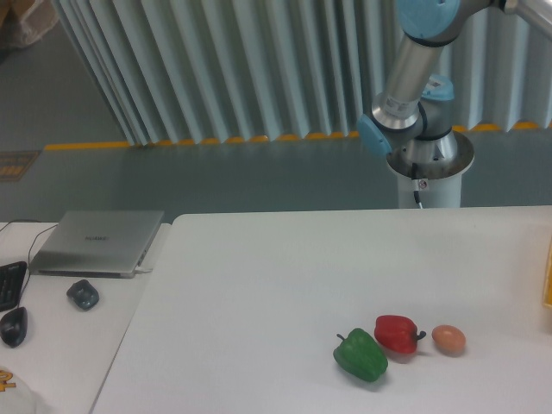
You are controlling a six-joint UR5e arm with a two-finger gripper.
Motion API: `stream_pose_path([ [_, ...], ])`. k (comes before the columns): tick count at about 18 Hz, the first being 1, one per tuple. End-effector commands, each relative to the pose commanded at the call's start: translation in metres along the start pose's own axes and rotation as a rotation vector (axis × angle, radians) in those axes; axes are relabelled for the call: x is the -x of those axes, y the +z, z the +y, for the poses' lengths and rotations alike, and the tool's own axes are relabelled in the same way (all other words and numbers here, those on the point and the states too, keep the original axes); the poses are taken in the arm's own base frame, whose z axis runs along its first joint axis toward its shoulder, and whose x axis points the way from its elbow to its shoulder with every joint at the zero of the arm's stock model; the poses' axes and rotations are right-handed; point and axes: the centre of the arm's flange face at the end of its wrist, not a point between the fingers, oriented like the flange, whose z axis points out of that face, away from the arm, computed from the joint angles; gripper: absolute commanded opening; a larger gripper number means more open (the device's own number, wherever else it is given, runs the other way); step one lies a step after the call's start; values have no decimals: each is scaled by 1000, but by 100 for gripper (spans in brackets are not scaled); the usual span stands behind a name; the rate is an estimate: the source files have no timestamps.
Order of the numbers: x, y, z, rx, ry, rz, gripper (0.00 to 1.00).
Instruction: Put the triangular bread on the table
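The big white table (259, 285) fills most of the view. The triangular bread cannot be seen anywhere, so which way it points cannot be told. At the table's 3 o'clock edge, a thin yellow strip (548, 274) pokes into view, but it is too cut off to say what it is.

Three foods sit in a row near the table's 5 o'clock side. The green pepper (360, 354) is at the 9 o'clock end and touches the red pepper (397, 333) in the middle. The small tan egg (448, 339) is just beside the red pepper, at the 3 o'clock end.

The robot arm (412, 78) stands on its round base (429, 159) past the table's 1 o'clock side. It goes up and out of the top of the view. The gripper is not in view, so the jaws cannot be told.

On the side desk at 9 o'clock lie a closed grey laptop (97, 243), a dark mouse (83, 294) and another black mouse (13, 326). The laptop lid has small writing, too tiny to read.
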Motion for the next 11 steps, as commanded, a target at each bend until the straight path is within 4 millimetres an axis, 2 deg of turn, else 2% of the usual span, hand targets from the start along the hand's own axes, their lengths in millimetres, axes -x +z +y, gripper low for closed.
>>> stream_pose_path([
  [3,5,-19,-21,-2,-13,8,32],
  [5,2,-30,-23,-18,-14,9,30],
  [11,6,-48,-33,-93,-59,-36,28],
])
